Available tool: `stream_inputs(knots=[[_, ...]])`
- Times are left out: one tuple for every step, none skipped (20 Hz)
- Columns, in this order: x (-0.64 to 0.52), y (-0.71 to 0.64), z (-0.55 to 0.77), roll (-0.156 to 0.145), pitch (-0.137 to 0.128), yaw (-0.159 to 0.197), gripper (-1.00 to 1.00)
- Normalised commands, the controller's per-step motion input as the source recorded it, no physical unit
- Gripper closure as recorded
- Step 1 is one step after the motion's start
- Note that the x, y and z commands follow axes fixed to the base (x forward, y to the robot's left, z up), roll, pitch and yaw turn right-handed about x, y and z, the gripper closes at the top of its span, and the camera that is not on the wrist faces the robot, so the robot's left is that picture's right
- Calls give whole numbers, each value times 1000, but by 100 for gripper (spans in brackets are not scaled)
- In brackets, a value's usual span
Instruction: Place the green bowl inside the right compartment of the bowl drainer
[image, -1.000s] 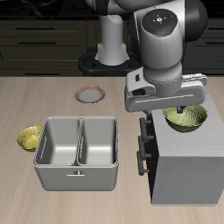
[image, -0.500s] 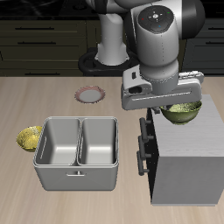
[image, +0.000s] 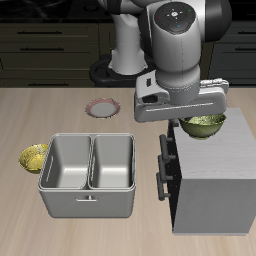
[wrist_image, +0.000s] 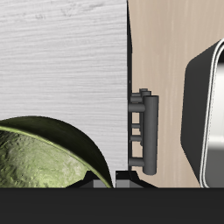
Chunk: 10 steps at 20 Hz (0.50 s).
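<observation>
The green bowl (image: 206, 125) is a glossy olive dish held just above the top of the grey box (image: 215, 180). My gripper (image: 197, 117) is shut on its rim, and the arm's body hides the grip in the exterior view. In the wrist view the green bowl (wrist_image: 44, 159) fills the space beside my gripper (wrist_image: 103, 181), whose fingers pinch its edge. The bowl drainer (image: 88, 172), a grey metal tub with two wells that both hold nothing, stands nearer the table's front edge, apart from the box; one rounded corner of the bowl drainer (wrist_image: 206, 105) shows in the wrist view.
The grey box has black handles (image: 163, 165) on the side facing the drainer, also seen as the black handles (wrist_image: 144, 131). A small yellow-green bowl (image: 33, 157) sits beside the drainer's far end. A pink-rimmed plate (image: 103, 107) lies farther back.
The gripper has risen with the green bowl, lifting it off the grey box's top and shifting it slightly toward the drainer side. Nothing else moved.
</observation>
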Motion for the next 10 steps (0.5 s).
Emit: stream_inputs(knots=[[-158, -408, 96, -65, 0, 8, 100], [-101, -388, 154, -67, -45, 14, 100], [-3, -120, 41, -16, -4, -17, 100], [-64, -357, 142, -75, -13, -19, 100], [-77, -344, 165, -59, -22, -15, 100], [-121, -320, 224, -31, -41, -12, 100], [-110, -315, 200, -29, -31, -26, 100], [-93, -325, 227, -54, -43, -38, 100], [-96, -349, 263, -10, -82, 22, 100], [-78, -533, 230, -74, -56, 8, 100]])
